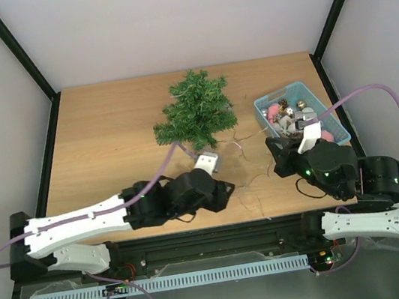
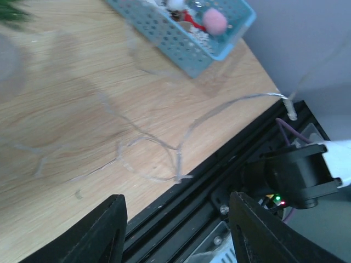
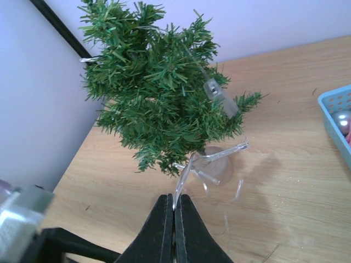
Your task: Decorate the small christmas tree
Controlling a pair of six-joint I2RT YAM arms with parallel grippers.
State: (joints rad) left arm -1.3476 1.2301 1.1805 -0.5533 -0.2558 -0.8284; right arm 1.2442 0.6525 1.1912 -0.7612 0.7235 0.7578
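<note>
Top external view shows the wooden table [image 1: 106,134] with the small christmas tree [image 1: 195,112] standing at upper centre of the frame. The blue basket [image 1: 278,92] of ornaments sits to its right, by the table's right edge. The left gripper [image 2: 176,197] is low over the near edge, jaws apart with nothing between them. The right gripper [image 3: 175,198] has its jaws together, pinching a clear strand [image 3: 187,167] that runs up to the tree's lower branches. More of the strand lies in loose loops on the wood at lower centre. The step in hand looks like draping this strand, probably a string of lights, on the tree. The next move likely calls for carrying the pinched part up and around the branches without tugging the tree over.
</note>
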